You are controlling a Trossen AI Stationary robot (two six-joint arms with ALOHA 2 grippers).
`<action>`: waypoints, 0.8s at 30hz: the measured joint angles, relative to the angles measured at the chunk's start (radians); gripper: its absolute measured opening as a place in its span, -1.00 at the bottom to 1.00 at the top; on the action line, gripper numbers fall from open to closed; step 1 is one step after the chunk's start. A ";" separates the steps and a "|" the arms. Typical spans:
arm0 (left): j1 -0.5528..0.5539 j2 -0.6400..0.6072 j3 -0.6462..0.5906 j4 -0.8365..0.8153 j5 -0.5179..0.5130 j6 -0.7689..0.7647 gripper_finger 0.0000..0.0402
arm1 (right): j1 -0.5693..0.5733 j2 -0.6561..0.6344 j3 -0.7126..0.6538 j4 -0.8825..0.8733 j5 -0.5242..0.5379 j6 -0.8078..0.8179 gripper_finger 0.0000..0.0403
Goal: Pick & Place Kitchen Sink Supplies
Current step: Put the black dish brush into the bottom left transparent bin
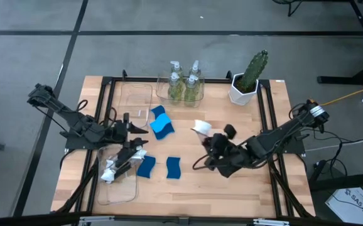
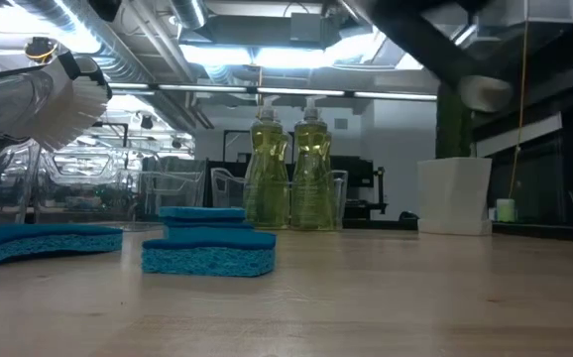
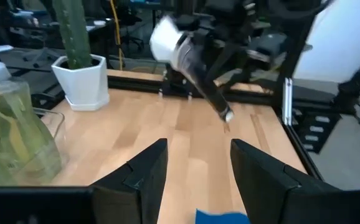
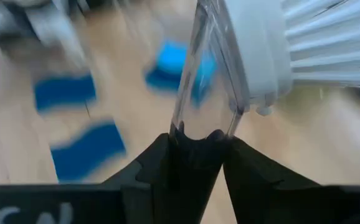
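Wooden tabletop (image 1: 200, 188) inside a black frame filled the high view, with grey floor around it. Two clear bins lay at the left (image 1: 135, 100) and one at the far edge. Five blue sponges (image 1: 162, 127) sat near the middle: three stacked, two nearer the front (image 1: 173, 167). Four soap bottles (image 1: 176, 81) stood upright in the far bin, a cactus (image 1: 252, 74) to their right. One dish brush (image 1: 201, 128) was held by the right gripper (image 4: 195, 134), its fingers closed on the black handle; its long axis ran toward the far left, white head leading, right of the sponges. Left gripper (image 3: 195, 165) stood open over the near-left bin, which held another brush (image 1: 109, 171).
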 joint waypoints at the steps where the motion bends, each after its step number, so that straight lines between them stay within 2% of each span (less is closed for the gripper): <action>1: 0.011 0.010 0.000 0.017 0.006 0.006 -0.15 | -0.006 0.000 0.000 0.072 0.033 -0.081 -0.39; 4: 0.043 0.055 0.000 0.087 0.059 0.051 -0.15 | -0.027 0.005 0.000 0.313 0.065 -0.333 -0.39; 8: 0.074 0.127 0.000 0.227 0.138 0.154 -0.13 | -0.065 0.013 0.000 0.565 -0.022 -0.598 -0.39; 14: 0.106 0.224 0.000 0.442 0.242 0.270 0.00 | -0.123 0.031 0.000 0.744 -0.163 -0.773 -0.39; 19: 0.154 0.302 0.000 0.579 0.293 0.242 0.16 | -0.154 0.067 0.000 0.881 -0.262 -0.901 -0.39; 24: 0.188 0.354 0.000 0.630 0.291 0.210 0.25 | -0.166 0.097 0.000 0.981 -0.281 -1.008 -0.39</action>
